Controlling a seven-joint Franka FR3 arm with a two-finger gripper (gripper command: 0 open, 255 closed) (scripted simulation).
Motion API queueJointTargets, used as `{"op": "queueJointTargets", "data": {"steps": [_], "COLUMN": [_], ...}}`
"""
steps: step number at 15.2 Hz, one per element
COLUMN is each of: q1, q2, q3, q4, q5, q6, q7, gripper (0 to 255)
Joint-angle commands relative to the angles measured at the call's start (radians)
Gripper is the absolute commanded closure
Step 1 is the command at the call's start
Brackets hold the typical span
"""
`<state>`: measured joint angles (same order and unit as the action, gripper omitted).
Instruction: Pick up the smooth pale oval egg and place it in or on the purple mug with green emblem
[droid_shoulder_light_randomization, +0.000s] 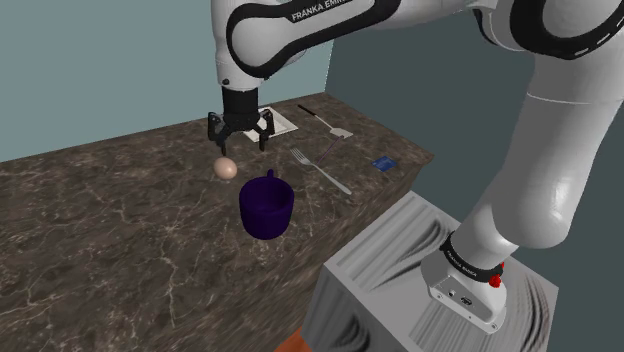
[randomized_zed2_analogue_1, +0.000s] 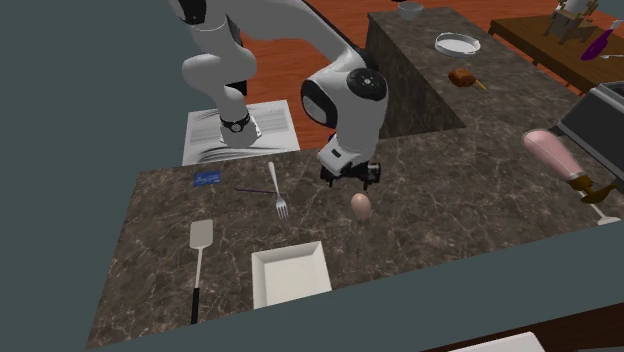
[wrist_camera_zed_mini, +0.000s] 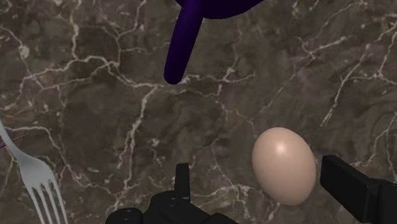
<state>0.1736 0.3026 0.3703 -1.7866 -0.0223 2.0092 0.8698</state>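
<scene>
A dark brown marble counter (droid_shoulder_light_randomization: 120, 230) with pale veins stands before a teal wall (droid_shoulder_light_randomization: 100, 60). It carries one egg (droid_shoulder_light_randomization: 227, 168), one purple mug (droid_shoulder_light_randomization: 265, 207), one fork (droid_shoulder_light_randomization: 322, 172), one spatula (droid_shoulder_light_randomization: 325, 122), one white tray (randomized_zed2_analogue_1: 290, 272) and one small blue card (droid_shoulder_light_randomization: 383, 162). The egg is smooth, pale tan and oval. In the shoulder view it rests at ten o'clock from the mug, under the gripper (droid_shoulder_light_randomization: 240, 140), whose fingers stand apart without touching it.

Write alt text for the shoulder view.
A white arm's open black gripper hovers above a pale egg on a dark marbled counter, not touching it. A purple mug stands beside the egg, nearer the camera; a fork and a spatula lie toward the view's right.
</scene>
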Motion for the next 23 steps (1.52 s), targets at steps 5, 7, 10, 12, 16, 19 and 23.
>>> {"op": "queueJointTargets", "data": {"steps": [5, 7, 10, 12, 16, 19, 23], "q1": [0.065, 0.067, 0.069, 0.071, 0.071, 0.071, 0.071], "q2": [0.188, 0.196, 0.209, 0.217, 0.217, 0.217, 0.217], "q3": [-0.013, -0.014, -0.017, -0.018, -0.018, -0.018, -0.018], "q4": [0.192, 0.177, 0.155, 0.145, 0.145, 0.145, 0.145], "q5": [-0.06, -0.063, -0.068, -0.071, -0.071, -0.071, -0.071], "q6": [-0.021, 0.002, 0.037, 0.055, 0.055, 0.054, 0.054], "q7": [0.075, 0.077, 0.08, 0.082, 0.082, 0.082, 0.082], "gripper": [0, 0, 0, 0, 0, 0, 255]}}
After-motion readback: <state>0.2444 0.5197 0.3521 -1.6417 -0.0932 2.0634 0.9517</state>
